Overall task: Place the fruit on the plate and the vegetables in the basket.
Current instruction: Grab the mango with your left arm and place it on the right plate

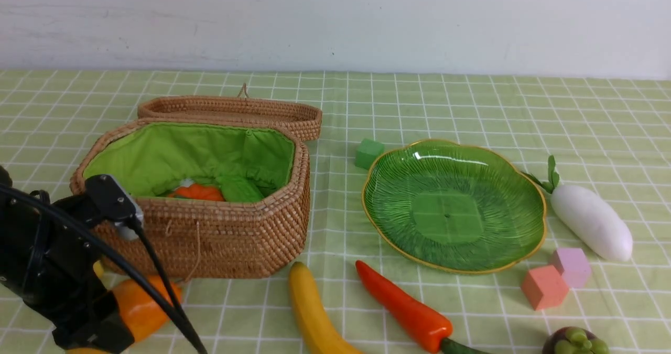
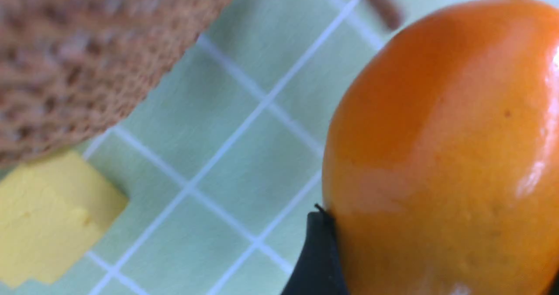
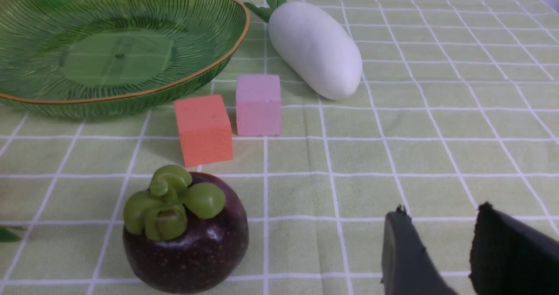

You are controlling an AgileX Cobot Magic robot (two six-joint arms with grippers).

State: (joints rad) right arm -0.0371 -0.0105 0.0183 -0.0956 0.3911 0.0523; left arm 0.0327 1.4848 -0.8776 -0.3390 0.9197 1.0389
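1. The mango (image 1: pixel 144 301) is spotted at the lower left of the front view, just in front of the near-left corner of the basket (image 1: pixel 236 244). Its long axis is laid roughly left-to-right and tipped up a bit toward the right. In the left wrist view (image 2: pixel 445 146) its little green stem end is pointed away from the gripper.
2. The left gripper (image 1: pixel 112 320) is open at the mango's fat end, with one black finger (image 2: pixel 319 260) at its side. Whether the mango is clear of the cloth can't be told.
3. The left arm is posed low in the bottom left corner of the front view. Cables are draped across it, and the wrist is angled down toward the table.
4. The right gripper (image 3: pixel 441 225) is only seen in its own wrist view. Its jaws are parted with nothing between them, and it is held low near the mangosteen (image 3: pixel 185 234), which is stood green top up.
5. The banana (image 1: pixel 314 317) is laid nearly top-to-bottom at the lower middle of the front view, with one tip toward the basket. The chili (image 1: pixel 403 312) beside it is slanted, with its red tip at upper left and its green stem at lower right.
6. The radish (image 1: pixel 592 220) is laid diagonally at the right, just beside the plate (image 1: pixel 367 186), with its leaves at upper left.
7. The lid (image 1: pixel 236 110) is flipped open behind the basket. An orange piece (image 1: pixel 196 191) and the gourd (image 1: pixel 238 189) are tucked inside.
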